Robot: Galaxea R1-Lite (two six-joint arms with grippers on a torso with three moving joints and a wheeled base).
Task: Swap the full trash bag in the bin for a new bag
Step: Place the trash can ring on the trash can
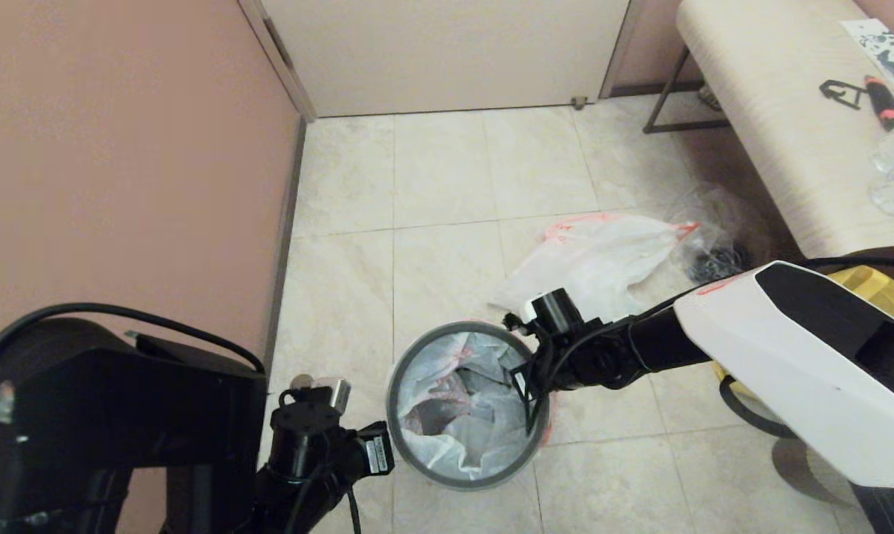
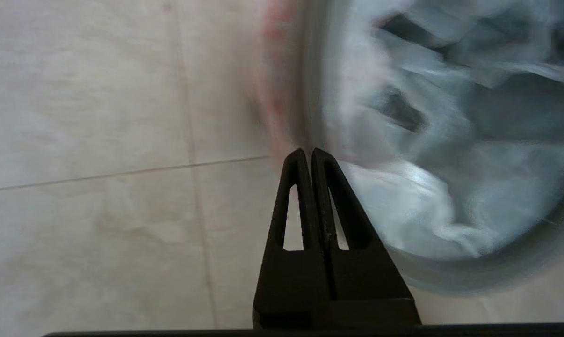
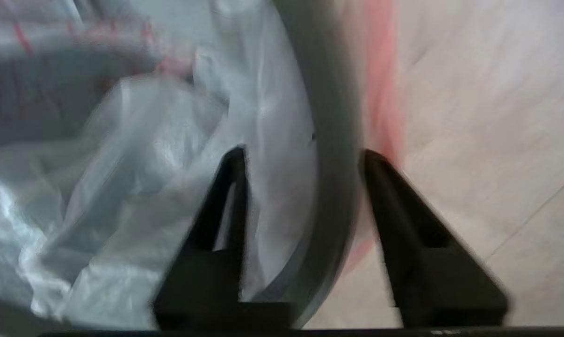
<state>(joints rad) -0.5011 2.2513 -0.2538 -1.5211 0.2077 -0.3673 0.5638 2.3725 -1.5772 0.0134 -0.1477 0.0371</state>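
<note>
The bin (image 1: 468,475) stands on the floor (image 1: 439,170), a small round black basket with a grey ring rim, and it serves as the landmark here. Inside it the new bag (image 1: 462,404) lines the walls, thin translucent white plastic in loose crumpled folds with red print on one side, its orange-red rim showing just outside the grey ring. Beyond the bin, toward the table (image 1: 788,126), the full trash bag (image 1: 595,259) lies slumped on the tiles, white with an orange-red rim. The right hand (image 1: 528,400) sits at the bin's rim on the side nearer the table, fingers spread, one inside the liner and one outside the ring, straddling the rim. The left hand (image 2: 310,152) is at the opposite side of the bin, its fingers pressed together with the tips against the rim. The floor is pale beige tile; a pinkish wall (image 1: 121,163) and a cream door (image 1: 447,52) stand past the bin.
</note>
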